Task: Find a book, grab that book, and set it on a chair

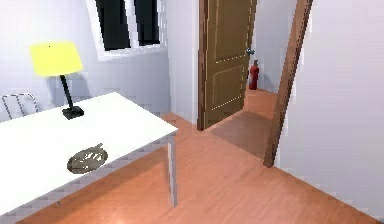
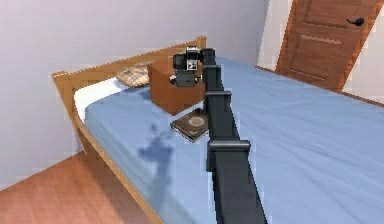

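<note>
The flat dark book (image 2: 190,124) lies just beside the brown box (image 2: 165,88) on the bed (image 2: 300,130). My gripper (image 2: 183,72) is by the box's top; I cannot tell whether it holds anything. If I lower it here, I judge the fingers may strike the box and miss the book.

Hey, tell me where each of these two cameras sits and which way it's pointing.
Forward view: on the robot, looking ahead and down at a white table, yellow lamp and open door; nothing of the robot itself.
Arm side view: on the body, looking sideways over a blue bed; the dark arm with its jaws crosses it.
Shared: wood floor.
</note>
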Robot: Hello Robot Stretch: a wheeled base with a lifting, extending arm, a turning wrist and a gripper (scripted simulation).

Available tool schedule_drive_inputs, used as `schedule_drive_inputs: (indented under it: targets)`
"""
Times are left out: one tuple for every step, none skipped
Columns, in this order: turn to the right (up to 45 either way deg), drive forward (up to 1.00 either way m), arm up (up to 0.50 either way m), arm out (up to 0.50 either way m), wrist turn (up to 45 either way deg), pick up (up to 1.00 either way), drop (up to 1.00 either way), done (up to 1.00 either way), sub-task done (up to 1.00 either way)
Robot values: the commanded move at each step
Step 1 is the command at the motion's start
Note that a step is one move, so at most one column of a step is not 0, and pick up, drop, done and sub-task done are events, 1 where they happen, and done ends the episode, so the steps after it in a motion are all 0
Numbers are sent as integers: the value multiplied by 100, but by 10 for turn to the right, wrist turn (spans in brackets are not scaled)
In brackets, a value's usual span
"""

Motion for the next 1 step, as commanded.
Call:
schedule_drive_inputs:
  targets:
    - [0, 0, 0, 0, 90, 0, 0, 0, 0]
